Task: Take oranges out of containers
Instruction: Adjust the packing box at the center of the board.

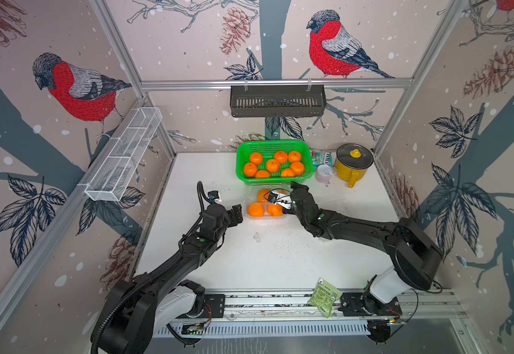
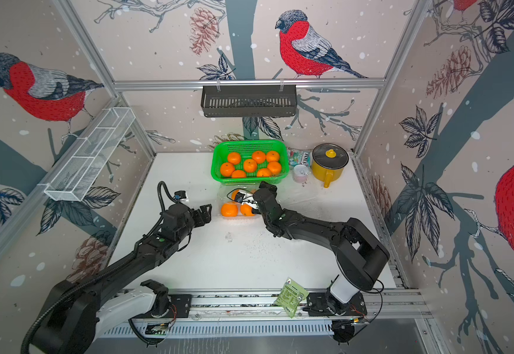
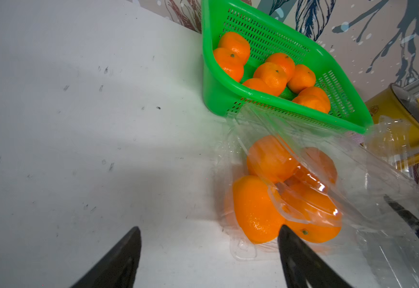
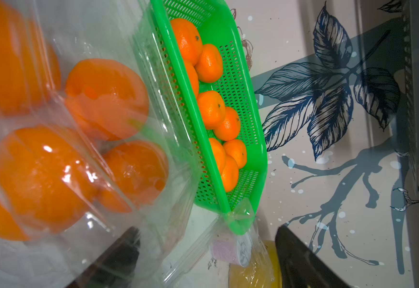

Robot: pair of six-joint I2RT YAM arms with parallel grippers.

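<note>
With four oranges (image 1: 255,210) lying in the clear container (image 3: 303,154) at mid-desk (image 1: 249,260), just near of the green basket (image 1: 309,159), the left hand (image 3: 208,229) gaping empty at its left and the right hand (image 4: 207,230) spread wide at its lid, the thin plastic could buckle or skid when pinched, spilling fruit.

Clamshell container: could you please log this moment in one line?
container: oranges inside | left fingers: open, beside | right fingers: open, at container

A robotics lab test cell: an aluminium frame (image 1: 275,82) and bullfinch-print wall panels (image 1: 188,46) box in a white tabletop (image 1: 265,263), with two robot arms (image 1: 170,266) mounted on a front rail (image 1: 274,298).
</note>
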